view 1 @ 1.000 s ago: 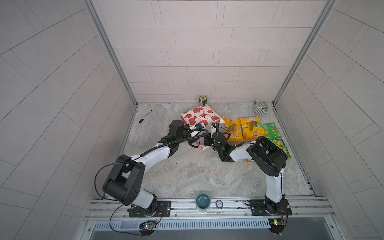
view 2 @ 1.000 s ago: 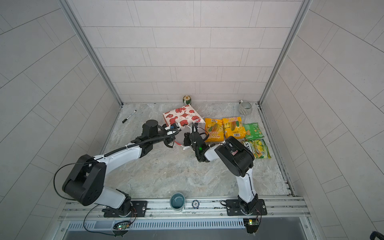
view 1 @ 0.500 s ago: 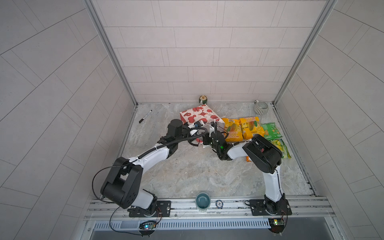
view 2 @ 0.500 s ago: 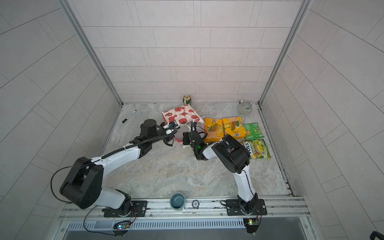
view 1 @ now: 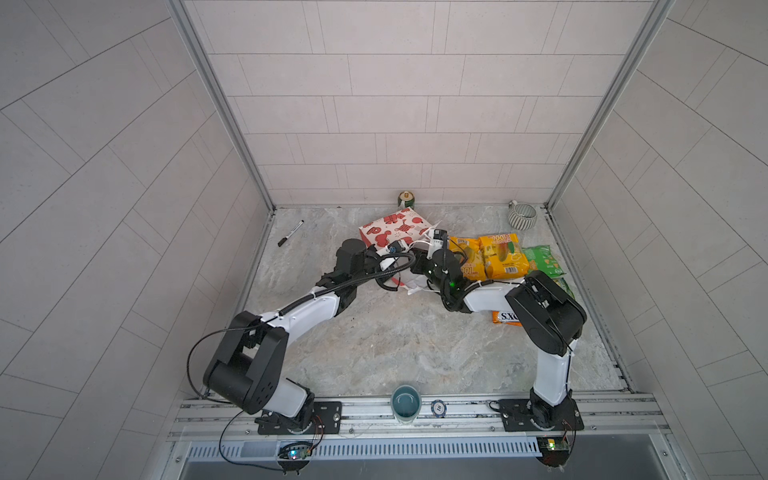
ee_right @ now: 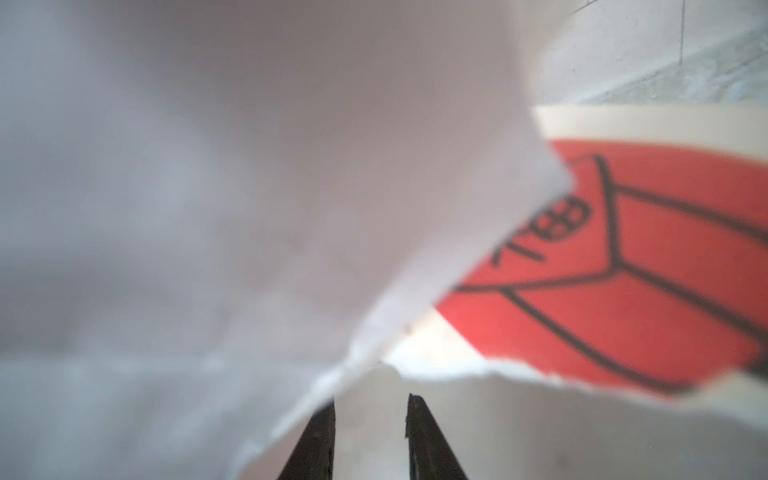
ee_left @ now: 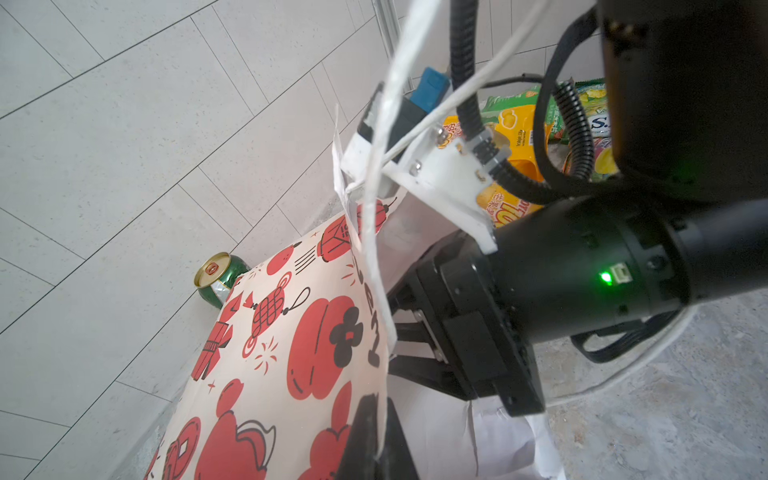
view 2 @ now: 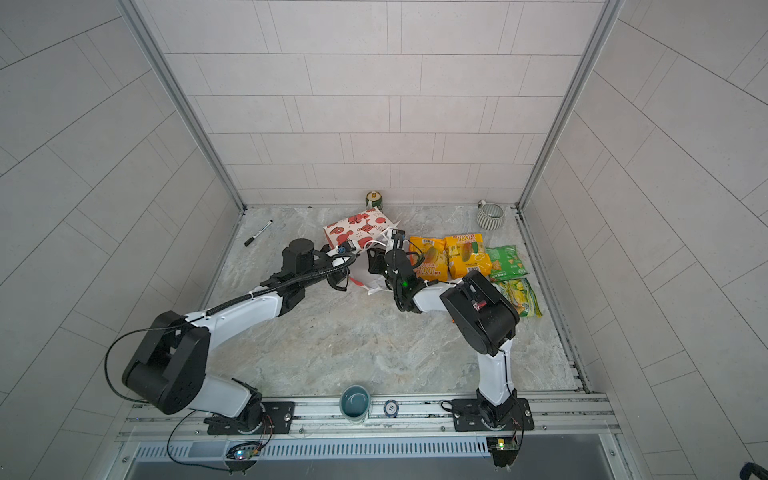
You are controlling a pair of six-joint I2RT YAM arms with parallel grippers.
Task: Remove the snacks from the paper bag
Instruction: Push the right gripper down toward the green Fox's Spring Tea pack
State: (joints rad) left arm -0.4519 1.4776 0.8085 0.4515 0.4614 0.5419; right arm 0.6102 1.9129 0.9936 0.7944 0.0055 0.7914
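the paper bag (view 1: 388, 226) lies on its side near the back of the marble table (view 1: 395, 340), with its printed face up and its open mouth turned toward the two arms. the left gripper (ee_left: 379, 415) is pressed together on the upper rim of this mouth and pinches the paper edge between its black fingers. a white cord handle (ee_left: 371, 216) of the bag hangs across the left wrist view. the right gripper (ee_right: 370, 399) is inside the mouth with white paper all around it. its two fingers (ee_right: 419, 436) stand a little apart, and whether they touch anything i cannot tell. just beside the bag on the right, two yellow-orange packets (view 1: 503, 257) lie flat side by side, then a green packet (view 1: 540, 259). nearer to the front lie a yellow-green packet (view 2: 521, 297) and a red-orange packet (view 1: 505, 318), both partly covered by the right arm. a green drink can (view 1: 406, 199) stands at the back wall behind the bag, a striped mug (view 1: 522, 215) in the back right corner, and a black pen (view 1: 291, 233) well apart on the left. a teal cup (view 1: 406, 402) sits on the front rail.
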